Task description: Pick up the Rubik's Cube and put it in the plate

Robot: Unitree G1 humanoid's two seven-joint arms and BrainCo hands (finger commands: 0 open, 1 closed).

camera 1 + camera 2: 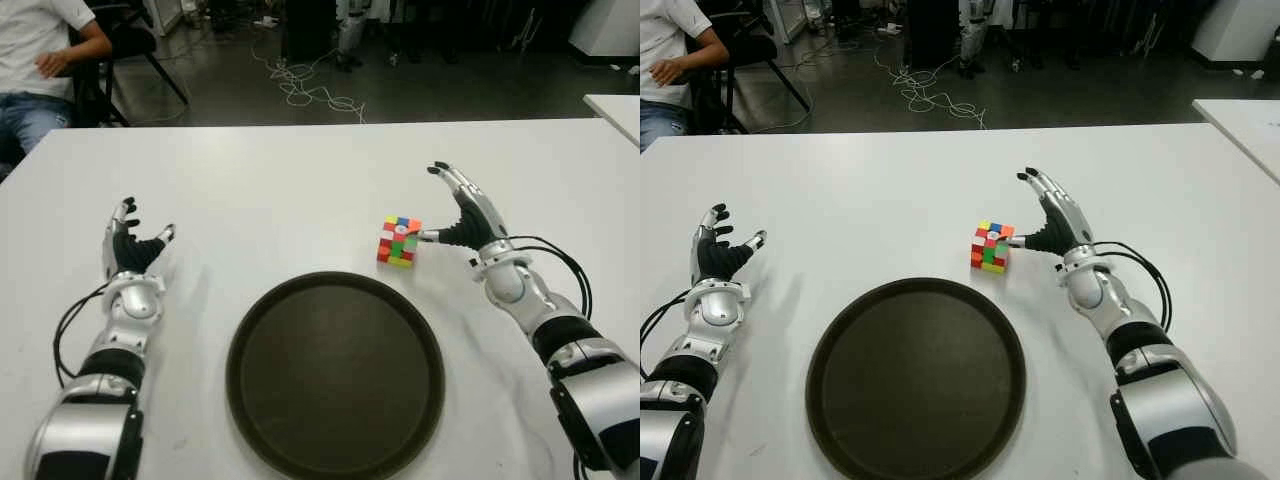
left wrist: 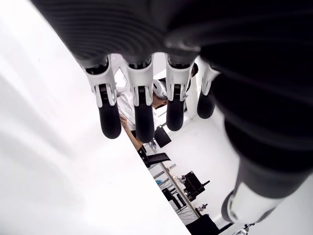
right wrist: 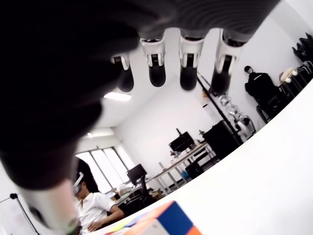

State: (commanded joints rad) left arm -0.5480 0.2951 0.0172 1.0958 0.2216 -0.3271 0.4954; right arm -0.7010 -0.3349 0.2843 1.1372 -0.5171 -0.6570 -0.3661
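Observation:
A Rubik's Cube sits on the white table, just beyond the right rim of a round dark plate. My right hand stands directly right of the cube, fingers spread, thumb tip reaching toward the cube's right face; nothing is grasped. A corner of the cube shows beneath the open fingers in the right wrist view. My left hand shows far to the left of the plate, fingers spread and holding nothing.
A person in a white shirt sits on a chair beyond the table's far left corner. Cables lie on the floor behind the table. Another white table edge shows at the right.

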